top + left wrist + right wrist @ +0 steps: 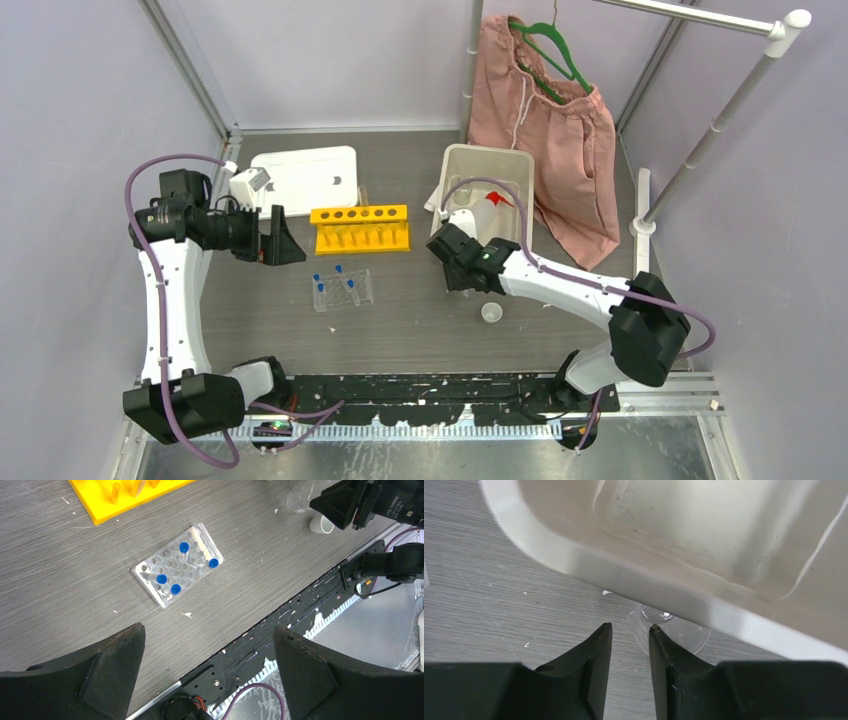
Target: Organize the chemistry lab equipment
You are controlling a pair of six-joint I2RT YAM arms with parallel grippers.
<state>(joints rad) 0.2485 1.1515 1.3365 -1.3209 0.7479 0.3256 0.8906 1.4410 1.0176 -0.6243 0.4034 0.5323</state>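
Where right claw (pixel 630 626) points, small clear glassware (pixel 680 633) just ahead, beside bin (pixel 574 562)

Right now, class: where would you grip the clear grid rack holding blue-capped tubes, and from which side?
Pinch its two long edges across the narrow width, coming straight down: the clear grid rack lies flat with blue-capped tubes in its wells.

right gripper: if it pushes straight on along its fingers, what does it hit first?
Most likely the small clear glassware just beyond the fingers of the right gripper, slightly off-centre. The white bin wall is right behind it. Depth is unclear.
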